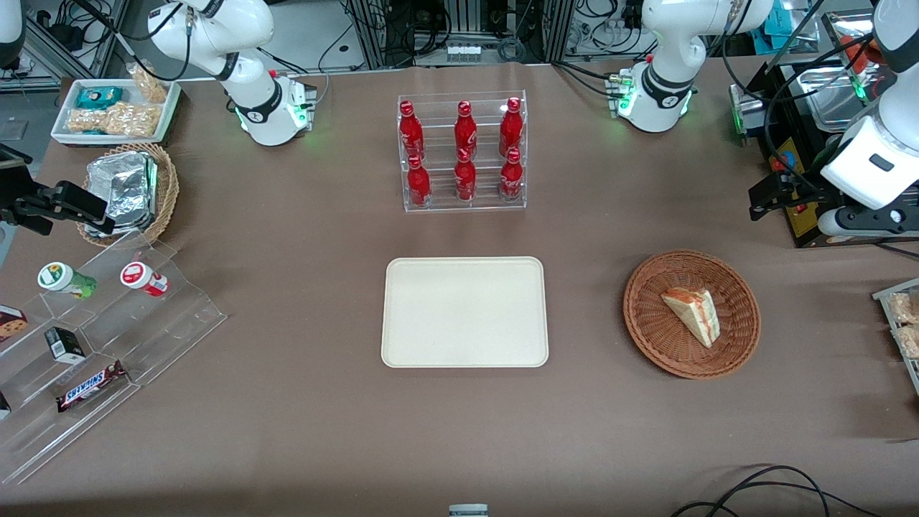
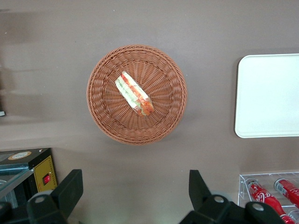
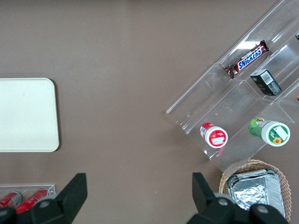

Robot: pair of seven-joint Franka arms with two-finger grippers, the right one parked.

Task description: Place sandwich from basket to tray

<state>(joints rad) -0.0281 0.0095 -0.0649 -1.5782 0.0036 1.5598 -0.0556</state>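
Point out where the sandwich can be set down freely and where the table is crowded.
The tray is bare, with bare table between it and the basket holding the sandwich. The bottle rack, farther from the front camera, crowds that edge. The gripper, open, sits high above the table beside the basket.

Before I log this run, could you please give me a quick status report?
Gripper open, holding nothing, high above the table, farther from the front camera than the basket. Sandwich lies in basket. Tray bare. Nothing blocking.
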